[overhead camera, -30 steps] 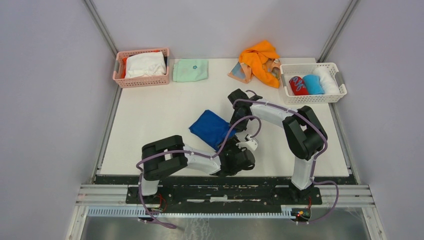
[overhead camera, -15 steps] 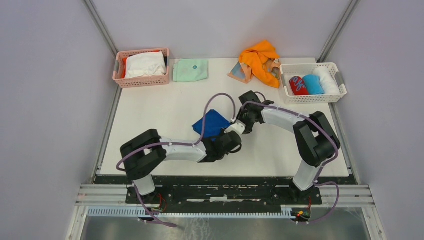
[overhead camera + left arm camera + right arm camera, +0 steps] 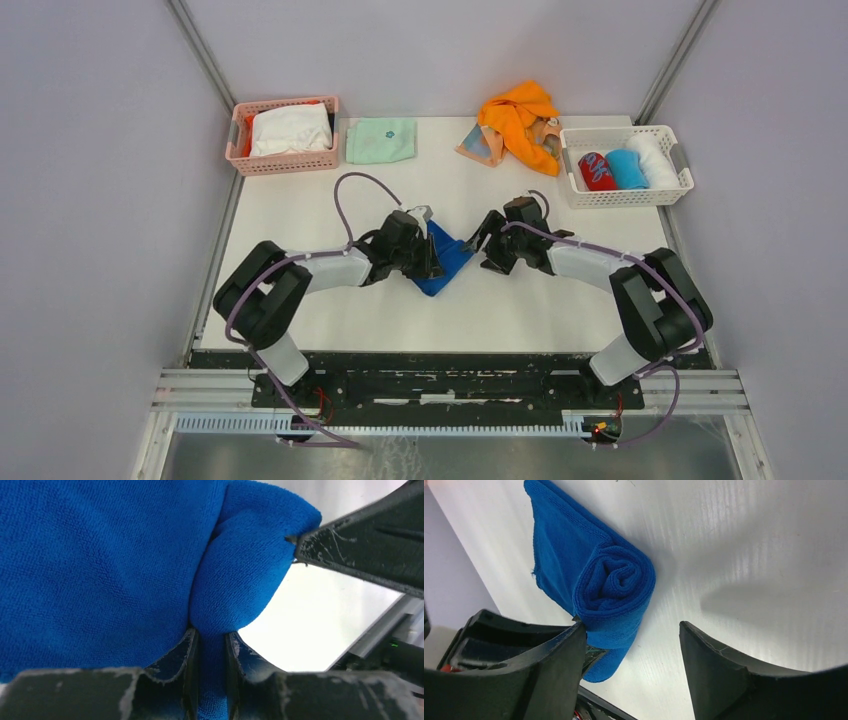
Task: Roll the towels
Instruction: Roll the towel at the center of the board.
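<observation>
From overhead, a pink basket (image 3: pixel 285 163) of white cloth sits at the far left corner of the white table (image 3: pixel 330 270), with a folded mint-green cloth (image 3: pixel 381 140) just beside it. At the table's middle, the two arms meet over the blue towel (image 3: pixel 446 268), which shows only as a small dark-blue wedge between them. The left gripper (image 3: pixel 430 256) covers its left side; the left wrist view alone shows it clenched on a pinched fold of the towel (image 3: pixel 100 570). The right gripper (image 3: pixel 480 243) is at the towel's right side. The right wrist view shows what the others hide: the towel (image 3: pixel 616 582) is partly wound, a spiral roll with a flat tail lying on the table. That gripper (image 3: pixel 631 630) is spread wide, one finger touching the roll. At the far right lie the orange towel (image 3: pixel 518 118) heaped on the peach towel (image 3: pixel 476 146), beside a white basket (image 3: pixel 622 197) of rolled cloths.
</observation>
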`<act>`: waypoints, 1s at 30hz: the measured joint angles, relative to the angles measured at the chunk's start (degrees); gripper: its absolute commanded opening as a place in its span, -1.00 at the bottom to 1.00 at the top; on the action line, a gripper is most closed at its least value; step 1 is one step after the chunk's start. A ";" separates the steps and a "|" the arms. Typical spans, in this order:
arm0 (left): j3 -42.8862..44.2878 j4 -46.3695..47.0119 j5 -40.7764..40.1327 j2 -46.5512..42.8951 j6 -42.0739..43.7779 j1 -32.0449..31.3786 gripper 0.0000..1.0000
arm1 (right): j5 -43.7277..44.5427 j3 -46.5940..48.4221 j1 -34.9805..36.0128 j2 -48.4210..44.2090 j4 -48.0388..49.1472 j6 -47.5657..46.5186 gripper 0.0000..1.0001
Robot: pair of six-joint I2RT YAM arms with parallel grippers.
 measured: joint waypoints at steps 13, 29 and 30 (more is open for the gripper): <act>-3.82 11.43 17.27 5.07 -12.72 7.98 -0.63 | -2.34 -2.21 2.43 7.82 15.17 4.42 0.32; -7.10 -0.52 2.25 -8.79 -14.78 0.81 0.39 | 5.70 12.17 7.43 11.34 -7.26 2.62 -0.29; -6.75 -2.84 -0.55 -10.49 -14.16 -0.72 0.42 | 6.56 13.49 7.69 11.54 -9.66 2.45 -0.29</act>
